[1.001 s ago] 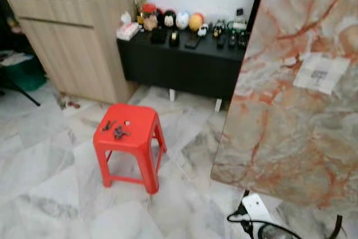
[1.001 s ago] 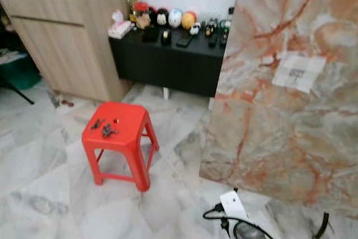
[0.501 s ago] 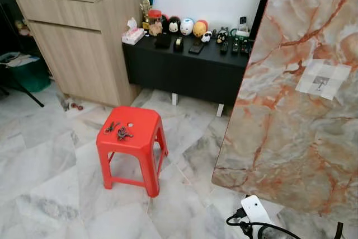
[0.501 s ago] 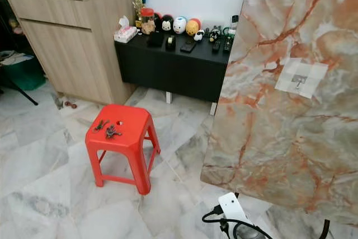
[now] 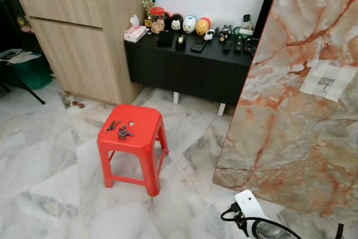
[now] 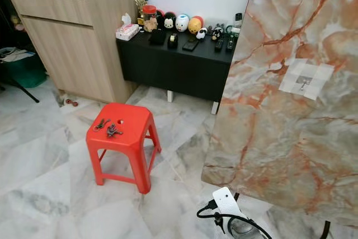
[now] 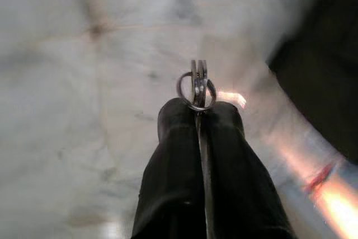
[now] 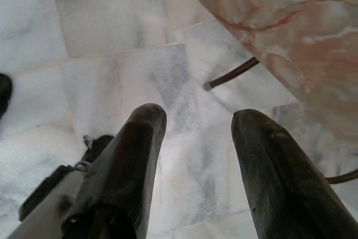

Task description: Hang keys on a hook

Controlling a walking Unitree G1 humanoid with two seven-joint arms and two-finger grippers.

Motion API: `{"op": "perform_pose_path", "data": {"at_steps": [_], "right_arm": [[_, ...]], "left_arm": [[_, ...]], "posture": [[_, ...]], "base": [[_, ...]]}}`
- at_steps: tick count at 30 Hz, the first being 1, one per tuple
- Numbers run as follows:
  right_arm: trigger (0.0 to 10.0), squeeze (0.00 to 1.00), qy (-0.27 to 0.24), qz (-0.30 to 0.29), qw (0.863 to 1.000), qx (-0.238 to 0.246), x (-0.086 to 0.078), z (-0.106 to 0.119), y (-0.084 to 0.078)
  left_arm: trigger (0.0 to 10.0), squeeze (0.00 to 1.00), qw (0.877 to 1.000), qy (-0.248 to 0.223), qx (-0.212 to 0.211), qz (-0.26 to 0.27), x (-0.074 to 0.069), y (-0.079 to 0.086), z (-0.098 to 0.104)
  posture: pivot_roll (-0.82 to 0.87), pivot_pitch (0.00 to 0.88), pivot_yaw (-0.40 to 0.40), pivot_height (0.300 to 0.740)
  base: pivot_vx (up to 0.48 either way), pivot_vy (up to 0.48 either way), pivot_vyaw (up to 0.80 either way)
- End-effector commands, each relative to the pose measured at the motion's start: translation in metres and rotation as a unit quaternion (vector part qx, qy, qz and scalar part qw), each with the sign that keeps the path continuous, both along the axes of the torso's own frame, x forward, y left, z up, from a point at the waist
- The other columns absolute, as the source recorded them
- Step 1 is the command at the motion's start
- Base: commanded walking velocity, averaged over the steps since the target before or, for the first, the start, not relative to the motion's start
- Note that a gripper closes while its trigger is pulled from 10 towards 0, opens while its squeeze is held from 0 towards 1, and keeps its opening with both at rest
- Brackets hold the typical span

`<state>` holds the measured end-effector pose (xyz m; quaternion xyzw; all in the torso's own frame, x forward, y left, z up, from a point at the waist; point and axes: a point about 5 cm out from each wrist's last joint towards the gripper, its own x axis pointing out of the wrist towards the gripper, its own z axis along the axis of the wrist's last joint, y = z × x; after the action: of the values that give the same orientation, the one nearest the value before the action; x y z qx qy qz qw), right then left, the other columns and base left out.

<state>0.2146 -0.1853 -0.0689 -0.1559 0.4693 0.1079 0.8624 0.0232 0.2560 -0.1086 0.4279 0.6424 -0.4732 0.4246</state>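
Left gripper (image 7: 198,106) is clamped tight, its two long black fingers (image 7: 170,155) pressed together on a silver metal key ring (image 7: 196,85) that pokes out just past the tips, pointing down at the pale marble floor (image 7: 67,82). Right gripper (image 8: 198,121) hangs with fingers spread wide, nothing between them, aimed at the same floor tiles, with the lower edge of the tilted orange-veined marble-look panel (image 8: 279,20) near its tips. Out in front, well apart from both grippers, a red plastic stool (image 5: 134,138) stands on the floor, and dark bunches of keys (image 5: 118,130) lie on its seat. The panel carries a small metal hook (image 5: 326,85) on a pale taped patch. Beyond sits a low black surface (image 5: 184,65) loaded with round figurines, beside a light wooden cabinet (image 5: 78,43).
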Motion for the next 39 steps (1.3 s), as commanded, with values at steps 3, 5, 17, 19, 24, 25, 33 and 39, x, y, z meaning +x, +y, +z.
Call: {"op": "perform_pose_path", "data": {"at_steps": [3,5,17,19,24,25,33,39], "right_arm": [[10.0,0.00,-0.004,0.002,1.000,-0.001,0.003,0.002,-0.002],[10.0,0.00,-0.006,0.004,1.000,-0.003,0.003,0.002,-0.003],[10.0,0.00,-0.011,0.010,1.000,0.000,0.006,0.004,0.000],[10.0,0.00,-0.011,0.011,1.000,0.001,0.005,0.003,0.000],[10.0,0.00,-0.011,0.014,1.000,0.001,0.006,0.004,0.000],[10.0,0.00,-0.011,0.012,1.000,0.001,0.006,0.004,0.000],[10.0,0.00,-0.014,0.012,1.000,0.001,0.008,0.005,0.000],[10.0,0.00,-0.013,0.012,1.000,0.001,0.008,0.005,0.001]], "left_arm": [[10.0,0.00,0.998,-0.047,0.038,-0.021,0.008,0.011,0.002],[10.0,0.00,0.998,-0.032,0.049,-0.025,0.004,0.017,0.004],[10.0,0.00,0.999,-0.027,0.028,0.011,0.005,0.013,0.003],[10.0,0.00,0.976,0.015,0.037,-0.212,0.006,0.019,0.005],[10.0,0.00,0.983,0.019,0.037,-0.176,0.003,0.020,0.005],[10.0,0.00,0.991,-0.005,0.040,-0.130,0.004,0.020,0.005],[10.0,0.00,0.959,-0.116,0.019,0.258,0.017,0.006,0.001],[10.0,0.00,0.882,-0.133,0.022,0.451,0.023,0.013,0.005]], "posture": [[0.11,0.020,-0.073,0.740],[0.11,0.020,-0.073,0.740],[0.11,0.020,-0.070,0.740],[0.11,0.020,-0.070,0.740],[0.11,0.021,-0.070,0.740],[0.11,0.021,-0.072,0.740],[0.11,0.022,-0.070,0.740],[0.11,0.021,-0.069,0.740]], "base": [[0.000,0.000,0.00],[0.000,0.000,0.00],[0.000,0.000,0.00],[0.000,0.000,0.00],[0.000,0.000,0.00],[0.000,0.000,0.00],[0.000,0.000,0.00],[0.000,0.000,0.00]]}}
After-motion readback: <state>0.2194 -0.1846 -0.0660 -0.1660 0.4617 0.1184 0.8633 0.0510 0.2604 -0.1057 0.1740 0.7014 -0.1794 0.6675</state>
